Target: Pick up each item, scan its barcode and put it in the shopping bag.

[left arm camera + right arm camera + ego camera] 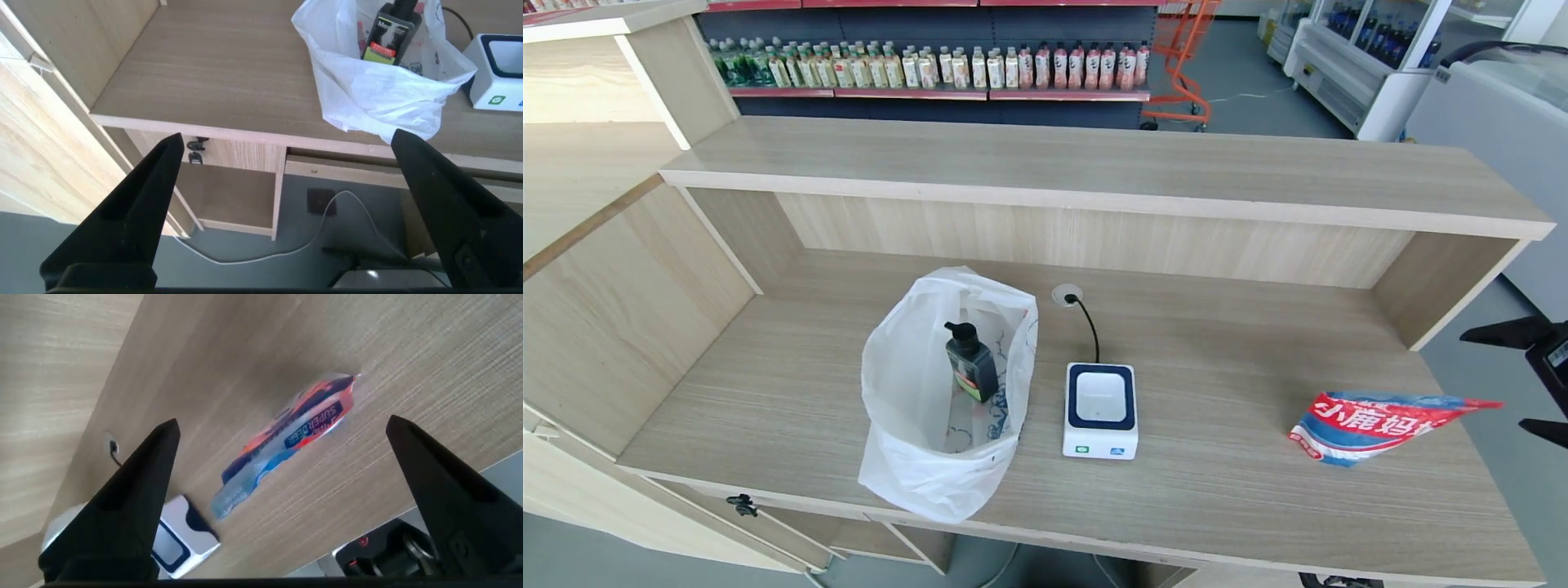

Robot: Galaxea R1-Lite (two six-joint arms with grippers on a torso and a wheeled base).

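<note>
Snack pouch on the desk.
My right jaws gape near it (left jaws also apart); bottle inside shopping bag.

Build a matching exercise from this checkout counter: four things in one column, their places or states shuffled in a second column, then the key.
Things
1. pump bottle
2. scanner
3. red and blue pouch
4. shopping bag

Places or states
A. lying flat near the right end of the counter
B. white, standing open on the counter's left half
C. standing inside the bag
D. between bag and pouch, with a black cable at its back

Pairs: 1-C, 2-D, 3-A, 4-B
</note>
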